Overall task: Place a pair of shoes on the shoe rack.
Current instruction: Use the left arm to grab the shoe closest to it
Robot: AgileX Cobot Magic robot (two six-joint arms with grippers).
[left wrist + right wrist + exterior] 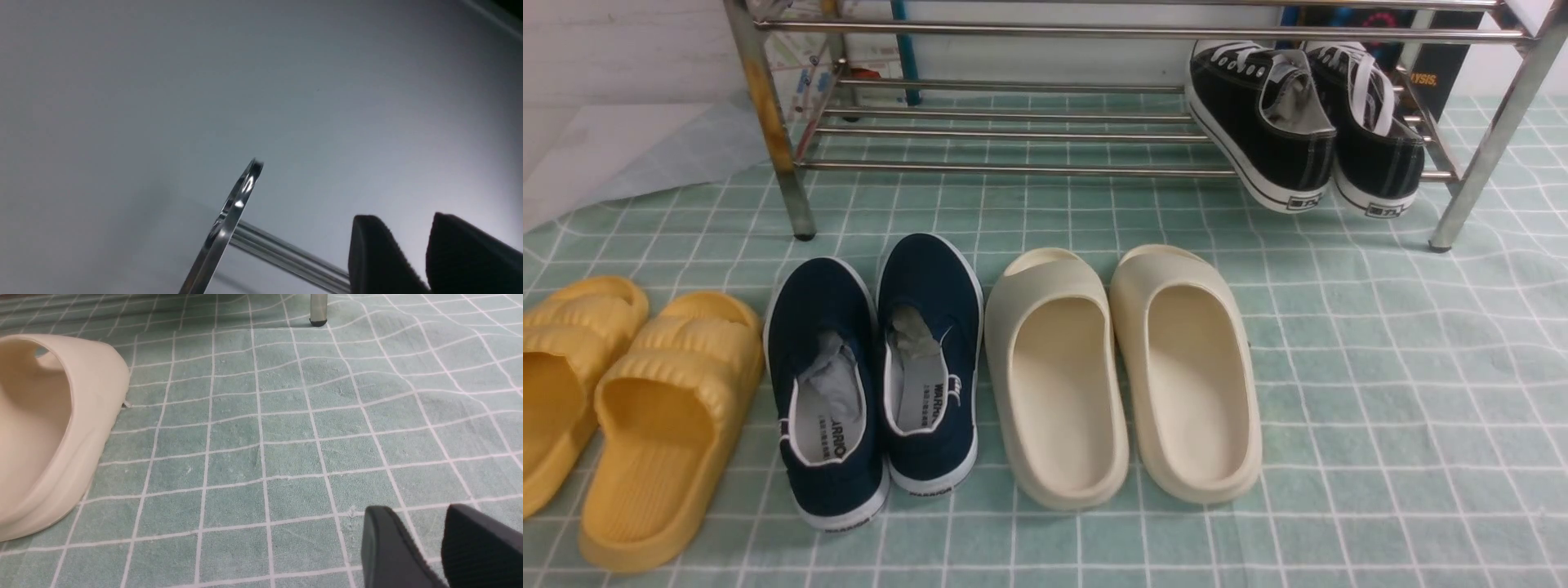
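Right hand (421, 517) clear of cream slide (61, 416)

The pair of shoes (866, 359), navy with white soles, stands heels toward the camera on the green checked cloth (1380, 408), at 7 o'clock from centre. Cream slides (1111, 367) sit just beside it at its 3 o'clock, and yellow slides (629, 408) at its 9. The shoe rack (1013, 170) spans 12 o'clock, with black sneakers (1298, 139) on its lower bars at 2 o'clock.
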